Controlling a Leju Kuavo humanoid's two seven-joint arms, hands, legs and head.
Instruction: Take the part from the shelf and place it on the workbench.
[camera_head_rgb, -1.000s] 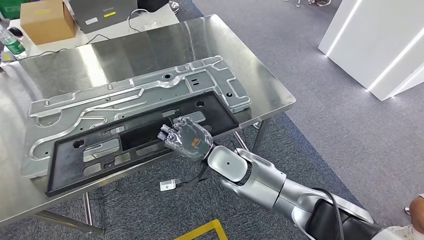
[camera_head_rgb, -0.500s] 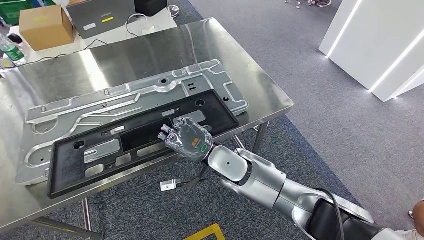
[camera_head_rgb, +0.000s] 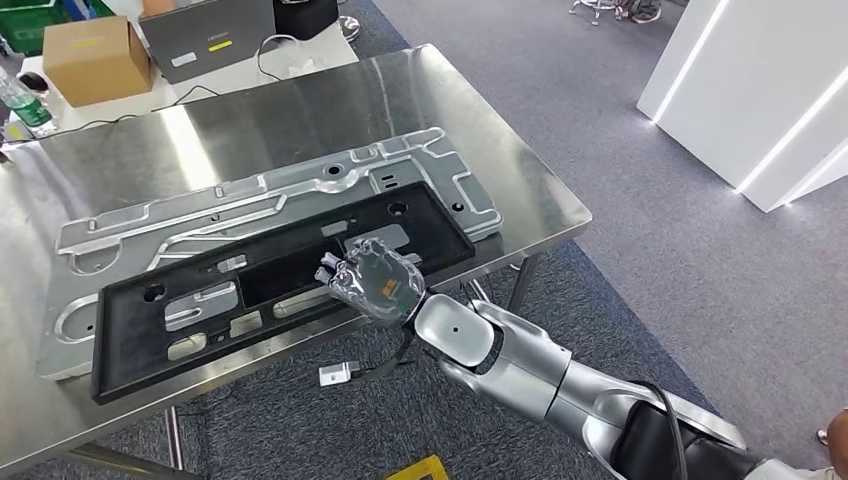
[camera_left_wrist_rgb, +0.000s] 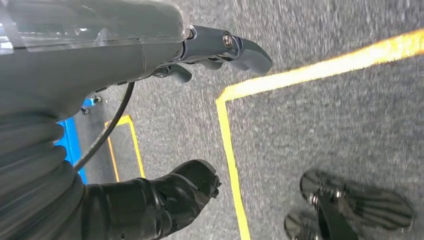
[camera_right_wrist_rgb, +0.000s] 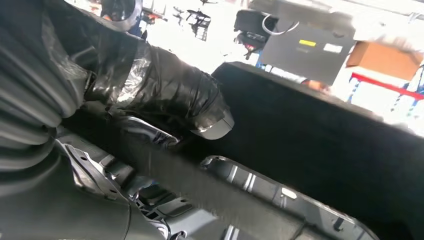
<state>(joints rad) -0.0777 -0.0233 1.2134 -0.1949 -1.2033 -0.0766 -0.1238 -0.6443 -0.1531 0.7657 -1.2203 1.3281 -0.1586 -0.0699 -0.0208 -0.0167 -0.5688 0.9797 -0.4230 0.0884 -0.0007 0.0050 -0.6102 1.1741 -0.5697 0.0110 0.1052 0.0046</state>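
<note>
A long black frame part is held up over the steel workbench and a silver stamped plate. Its near long edge runs along the bench's front edge. My right hand grips that near edge around its middle. In the right wrist view the thumb presses on top of the black part, with grey ribbed structure beneath it. My left hand hangs over the carpeted floor, fingers apart, holding nothing.
At the bench's far side stand a cardboard box, a grey case and a green bottle. A cable with a small connector dangles under my right wrist. White panels stand to the right. Yellow tape marks the floor.
The whole view has shifted slightly. My right hand still grips the black part, which is still held up over the bench and the silver plate.
</note>
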